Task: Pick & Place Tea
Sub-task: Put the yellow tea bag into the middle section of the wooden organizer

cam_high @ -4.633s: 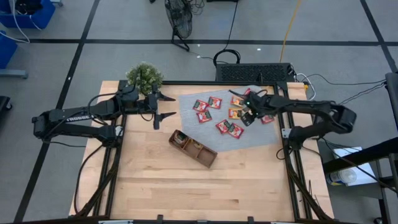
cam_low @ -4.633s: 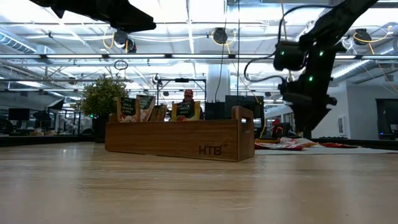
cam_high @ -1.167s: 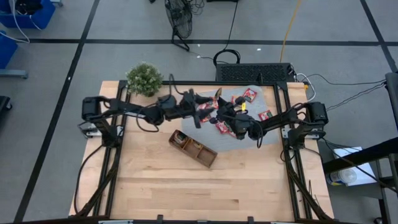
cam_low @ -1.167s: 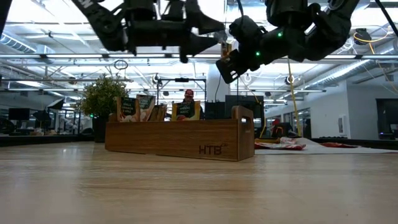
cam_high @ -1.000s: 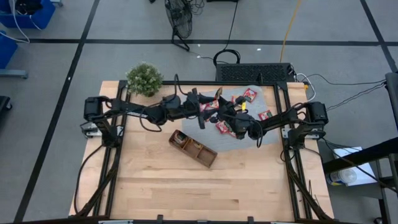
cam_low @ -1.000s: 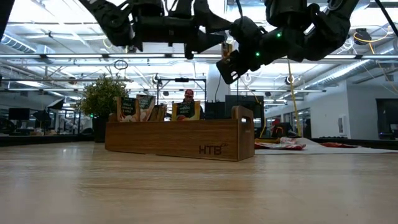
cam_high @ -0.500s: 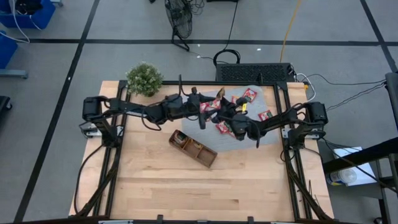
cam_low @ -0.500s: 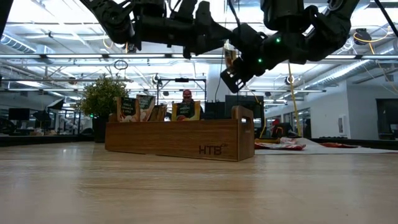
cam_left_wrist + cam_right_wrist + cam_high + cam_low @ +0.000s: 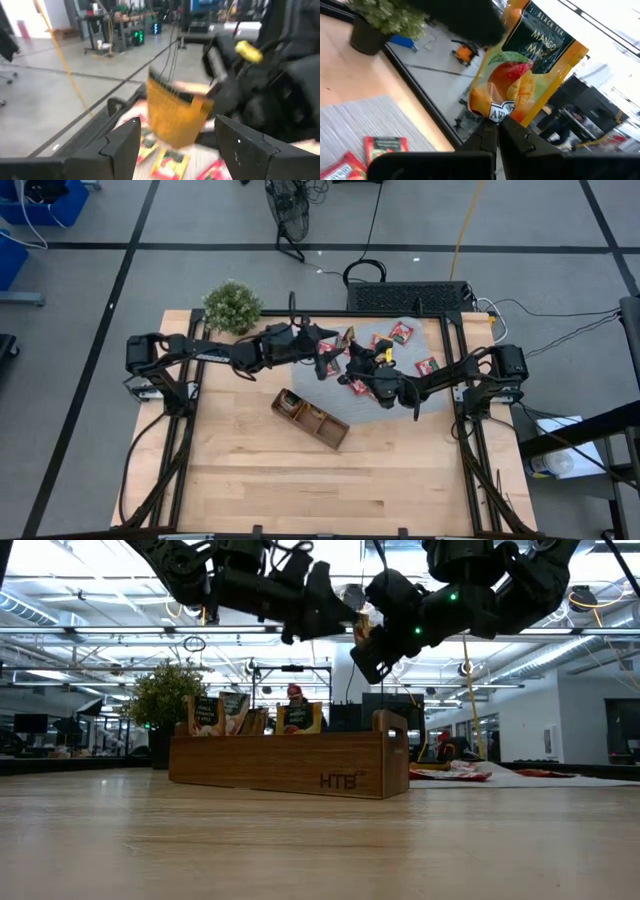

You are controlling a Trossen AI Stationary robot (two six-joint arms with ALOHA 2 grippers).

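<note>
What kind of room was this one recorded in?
Probably a robotics lab or open workshop: a wooden table in a metal frame on a grey taped floor, exposed ceiling pipes and lights, and workbenches with equipment beyond.

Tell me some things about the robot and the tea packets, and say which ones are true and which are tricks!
1. The right gripper is pinching an orange mango tea sachet. True.
2. The left gripper is shut tight on the sachet. False: its fingers are spread open, with the sachet between them but not gripped.
3. The sachet is lying flat on the table. False: it is held up in the air above the grey mat.
4. Red sachets lie on the grey mat. True.
5. The wooden tray is empty. False: the low view shows sachets standing in it.
</note>
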